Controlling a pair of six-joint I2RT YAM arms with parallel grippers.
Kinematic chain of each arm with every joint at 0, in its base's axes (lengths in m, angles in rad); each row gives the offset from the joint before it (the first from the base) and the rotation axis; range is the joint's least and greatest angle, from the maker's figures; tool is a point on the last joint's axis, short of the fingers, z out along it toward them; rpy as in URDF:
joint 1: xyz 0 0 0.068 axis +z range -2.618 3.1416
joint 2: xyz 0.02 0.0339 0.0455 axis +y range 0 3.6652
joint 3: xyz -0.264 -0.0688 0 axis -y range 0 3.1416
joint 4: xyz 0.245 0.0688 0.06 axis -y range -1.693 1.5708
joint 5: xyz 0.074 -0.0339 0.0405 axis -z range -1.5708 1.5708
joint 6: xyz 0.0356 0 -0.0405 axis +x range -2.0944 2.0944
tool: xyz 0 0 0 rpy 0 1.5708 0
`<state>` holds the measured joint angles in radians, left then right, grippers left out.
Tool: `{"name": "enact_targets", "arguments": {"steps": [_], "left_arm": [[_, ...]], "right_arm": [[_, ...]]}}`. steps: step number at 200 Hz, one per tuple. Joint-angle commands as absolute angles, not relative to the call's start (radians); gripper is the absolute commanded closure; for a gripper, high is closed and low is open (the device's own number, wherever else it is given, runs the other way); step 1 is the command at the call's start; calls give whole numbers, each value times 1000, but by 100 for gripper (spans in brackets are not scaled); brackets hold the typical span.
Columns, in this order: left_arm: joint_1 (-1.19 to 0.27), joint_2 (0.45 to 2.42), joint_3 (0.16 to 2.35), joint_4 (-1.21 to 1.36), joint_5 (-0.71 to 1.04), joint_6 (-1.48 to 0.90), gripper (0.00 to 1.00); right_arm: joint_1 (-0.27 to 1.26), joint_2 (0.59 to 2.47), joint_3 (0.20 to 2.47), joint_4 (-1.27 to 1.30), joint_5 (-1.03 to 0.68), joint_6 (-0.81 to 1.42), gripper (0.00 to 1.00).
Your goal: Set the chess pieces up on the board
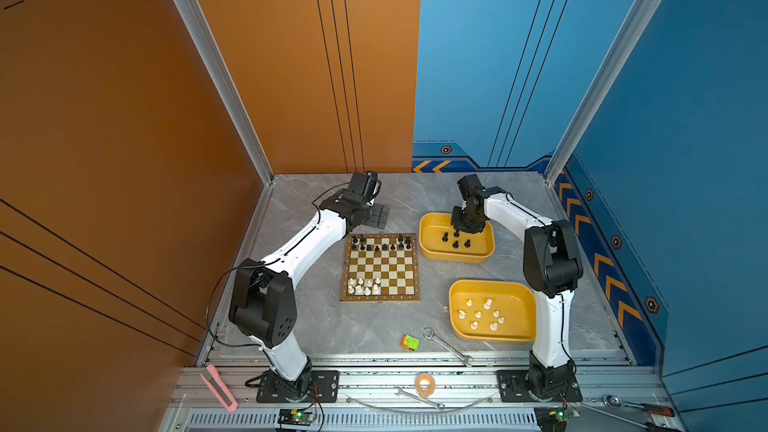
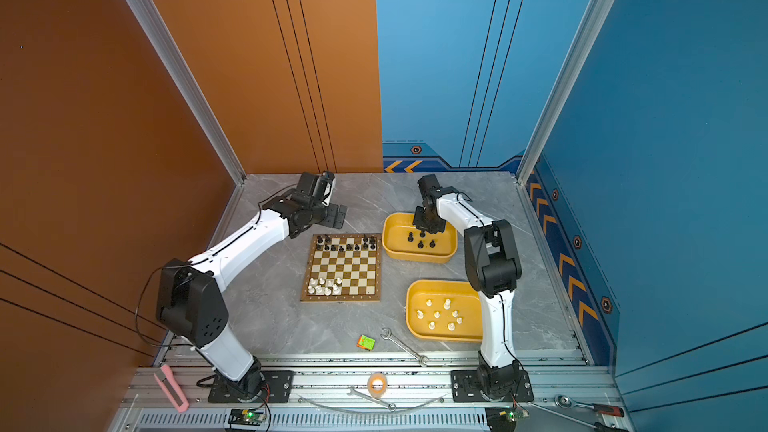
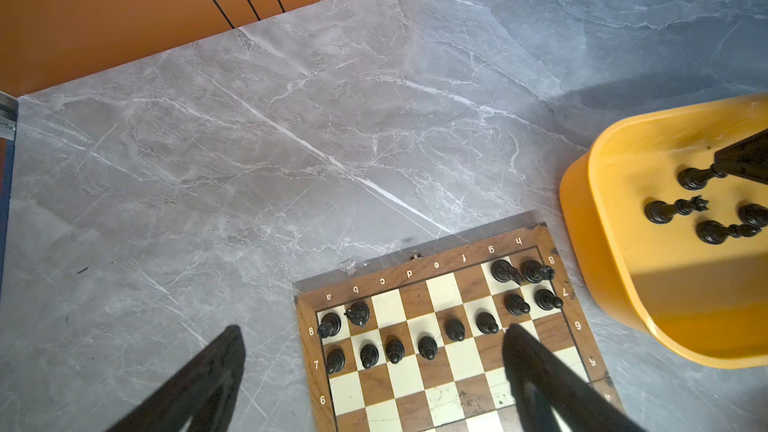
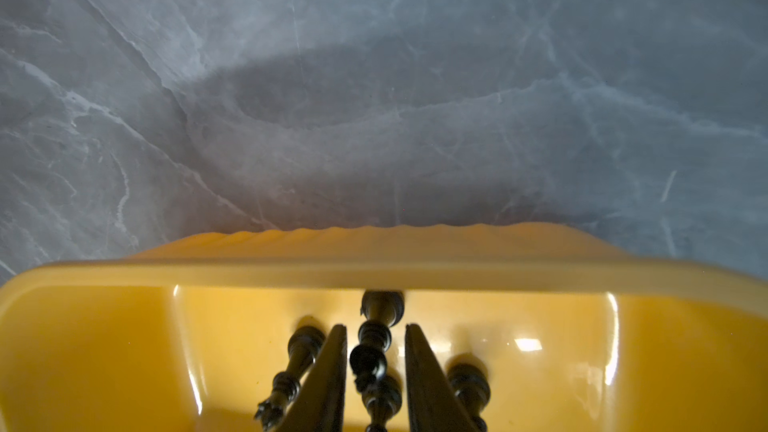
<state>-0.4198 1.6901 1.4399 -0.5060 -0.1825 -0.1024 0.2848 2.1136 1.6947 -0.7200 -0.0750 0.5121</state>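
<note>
The board [image 1: 382,268] [image 2: 345,270] lies mid-table in both top views. Several black chess pieces [image 1: 376,246] [image 3: 428,347] stand on its two far rows, and several white ones [image 1: 363,286] at its near left corner. My left gripper [image 1: 380,216] [image 3: 374,328] hangs wide open and empty over the board's far left corner. My right gripper [image 1: 461,229] [image 4: 376,328] points down into the far yellow tray [image 1: 455,258] [image 4: 104,347]. Its jaws stand slightly apart, either side of an upright black piece [image 4: 368,361], with gaps showing. Other black pieces [image 4: 291,371] stand just outside the fingers.
A near yellow tray [image 1: 492,336] holds several white pieces [image 1: 478,313]. At the table's front lie a wrench [image 1: 449,347] and a small green-orange block [image 1: 410,342]. On the rail sit a pink knife [image 1: 218,386], a tape roll [image 1: 424,383] and hand tools [image 1: 640,407].
</note>
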Motion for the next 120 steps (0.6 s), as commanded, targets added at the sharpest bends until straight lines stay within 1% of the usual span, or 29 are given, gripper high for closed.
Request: {"name": "enact_targets", "arguments": {"steps": [1,85,120], "left_arm": [[-417,1671,1448,-522,-202,-118,2],[-417,1674,1439,-522,-207,-127,3],[-417,1682,1448,-520,-204,-126,3]], "right_arm": [[282,2118,1746,-790,-56,484,73],[291,2206,1906,-961,-61,464,73],[298,2220,1924,-985,-57,462,73]]}}
